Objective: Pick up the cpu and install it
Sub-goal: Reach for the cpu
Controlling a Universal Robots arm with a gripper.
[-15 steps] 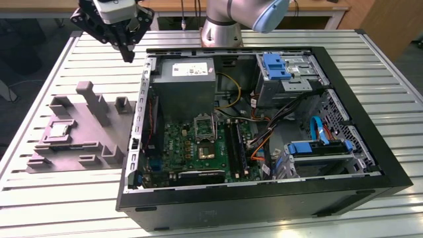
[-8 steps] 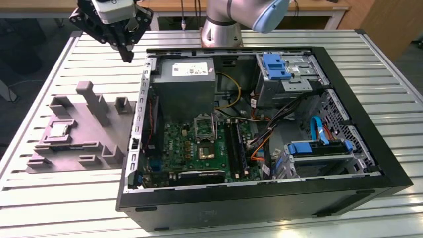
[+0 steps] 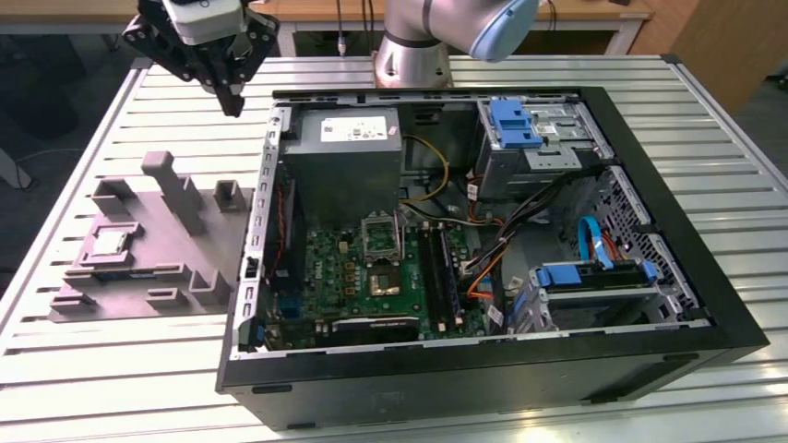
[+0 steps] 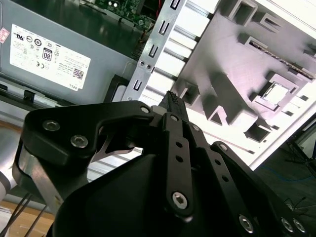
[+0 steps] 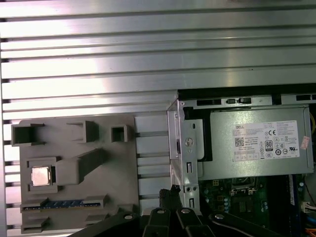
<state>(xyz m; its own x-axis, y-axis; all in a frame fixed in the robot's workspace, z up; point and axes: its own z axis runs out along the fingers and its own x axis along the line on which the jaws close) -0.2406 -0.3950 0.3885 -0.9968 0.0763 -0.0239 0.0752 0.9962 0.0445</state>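
Right, I have the gripper (image 3: pixel 231 103) hanging high over the slatted table (image 3: pixel 161 83), clear of everything; its black fingers are drawn together so that the tips meet in a point, and I see nothing held between them; both wrist views show the same pinched tips (image 4: pixel 173 98) (image 5: pixel 170 191) with bare air around them. The cpu (image 3: pixel 109 242) lies well below the fingertips and off to one side, well apart from them; it sits flat in a square recess of the grey moulded tray (image 3: pixel 148 254), pale metal top facing up, and I see it there in the first wrist view (image 5: pixel 40 176) and the second wrist view (image 4: pixel 276 92) too. A memory stick (image 5: pixel 64 202) lies in a slot of the tray just beside the cpu's recess. On the gripper's other side stands the open computer case (image 3: pixel 493 369); its corner sits almost beneath the fingertips, with the power supply (image 5: pixel 256 148) just inside that corner; the socket (image 3: pixel 384 279) on the green board lies deeper in, farther from the gripper.
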